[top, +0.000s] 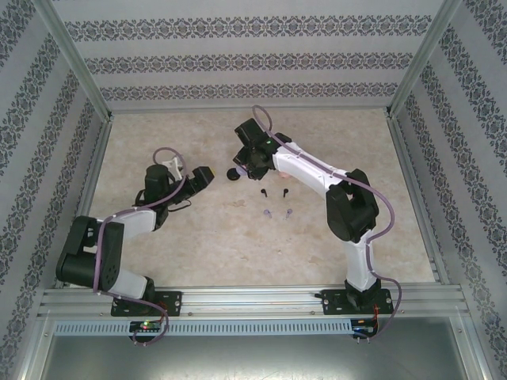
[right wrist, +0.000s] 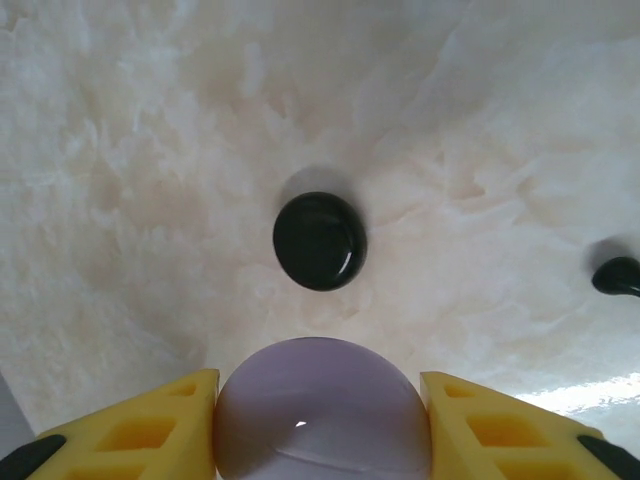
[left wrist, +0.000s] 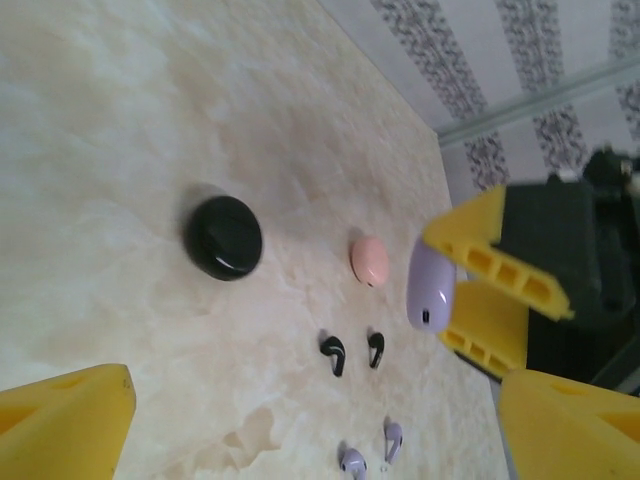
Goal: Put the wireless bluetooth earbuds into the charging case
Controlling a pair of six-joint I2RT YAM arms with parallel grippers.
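I am clamping the smooth, domed lilac case (right wrist: 318,435) in my right gripper (right wrist: 318,392) just short of the glossy round black case (right wrist: 320,241), while my left gripper (left wrist: 315,405) is hanging spread and empty, its view adding stemmed black earbuds (left wrist: 334,354) and lilac earbuds (left wrist: 392,438) lying loose on the marbled table (left wrist: 120,120) near that black case.

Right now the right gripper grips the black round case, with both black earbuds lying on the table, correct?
No. The right gripper grips the lilac round case, not the black one, as the right wrist view shows. Both black earbuds do lie on the table.
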